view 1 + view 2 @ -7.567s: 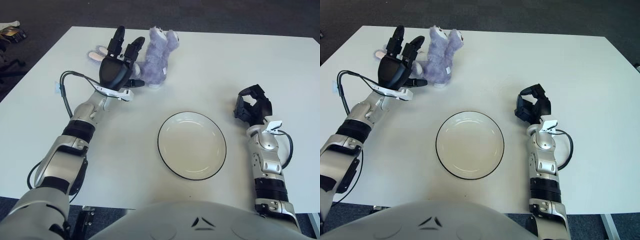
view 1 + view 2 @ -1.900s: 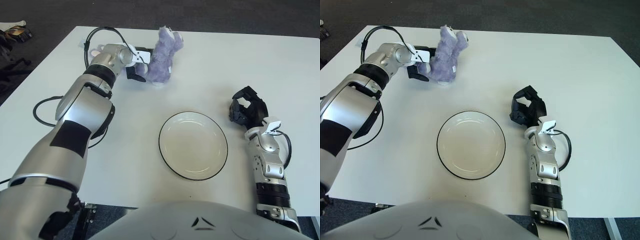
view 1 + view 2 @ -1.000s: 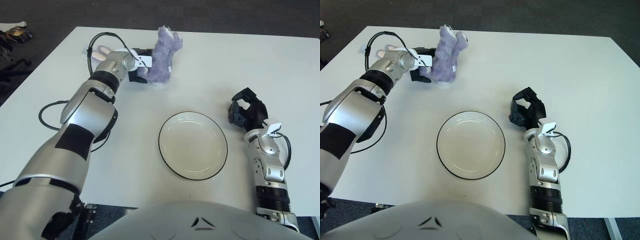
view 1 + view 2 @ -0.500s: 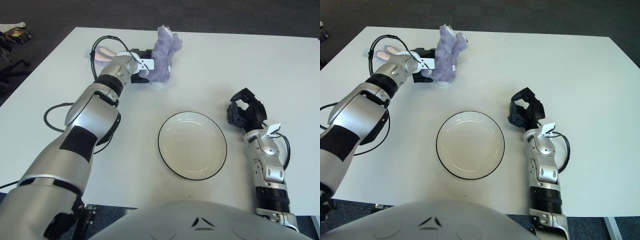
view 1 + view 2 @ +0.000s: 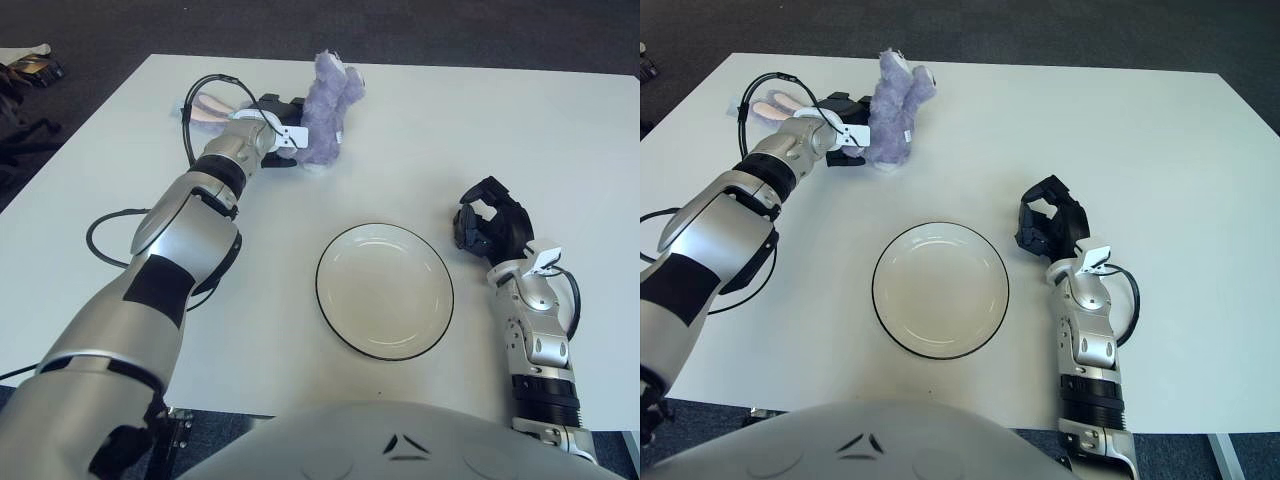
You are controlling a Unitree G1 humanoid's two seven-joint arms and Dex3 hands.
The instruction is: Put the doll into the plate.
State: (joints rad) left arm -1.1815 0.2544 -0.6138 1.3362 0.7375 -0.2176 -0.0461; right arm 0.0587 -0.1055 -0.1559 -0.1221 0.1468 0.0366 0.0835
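Observation:
A purple plush doll (image 5: pixel 328 103) lies near the table's far edge, left of centre. My left hand (image 5: pixel 276 128) is pressed against the doll's left side, with the wrist turned so that the hand itself is mostly hidden. The white plate (image 5: pixel 385 290) with a dark rim lies nearer me, below and to the right of the doll, with nothing in it. My right hand (image 5: pixel 490 222) shows to the right of the plate, fingers curled and holding nothing.
Pink-and-white bunny ears (image 5: pixel 775 103) of the purple doll show just left of my left wrist. A black cable (image 5: pixel 190 120) loops around the left forearm. The white table (image 5: pixel 500 130) ends at dark carpet at the back and left.
My left wrist has edged slightly back toward me, baring more of the pink ears behind it. The doll and plate have stayed put. The right hand has barely moved.

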